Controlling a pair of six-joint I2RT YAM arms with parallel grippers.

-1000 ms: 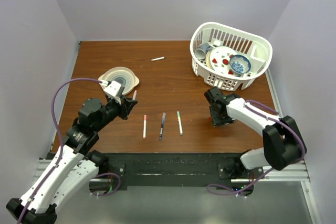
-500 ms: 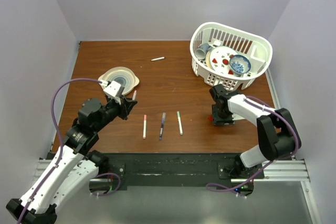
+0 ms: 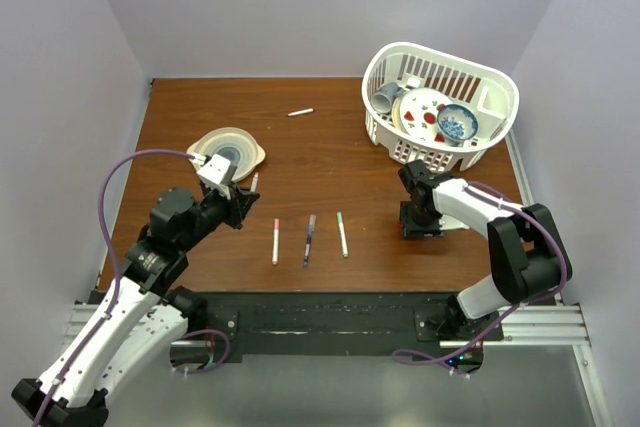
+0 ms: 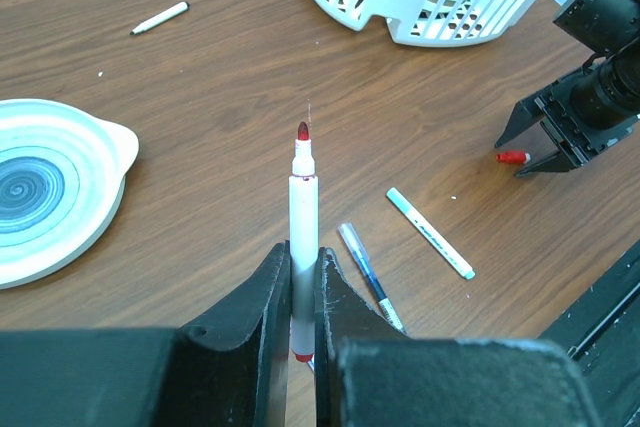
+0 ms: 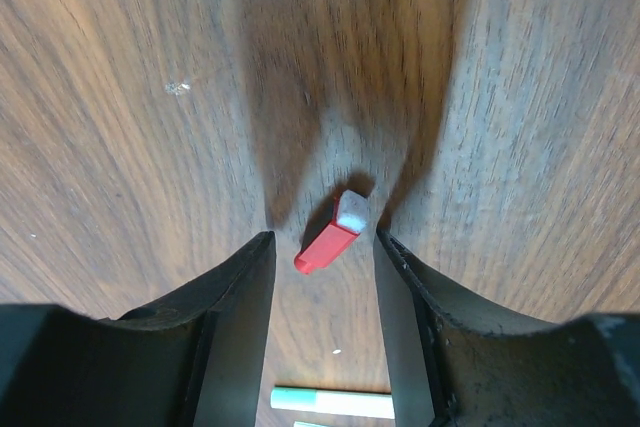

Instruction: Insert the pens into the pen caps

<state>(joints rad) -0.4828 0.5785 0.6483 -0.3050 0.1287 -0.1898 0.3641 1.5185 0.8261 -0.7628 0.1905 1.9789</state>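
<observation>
While left claw [image 4: 303, 252] grips a pen [image 4: 303, 197], right claw [image 5: 322, 240] straddles red cap [image 5: 330, 235].

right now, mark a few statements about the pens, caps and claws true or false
1. The left claw is shut on a red-tipped pen. True.
2. The red cap is on that pen. False: it lies on the table, between the open fingers of the right claw.
3. A pink-ended pen, a dark pen and a green-ended pen lie side by side on the table. True.
4. The basket is empty. False: it holds dishes.
</observation>
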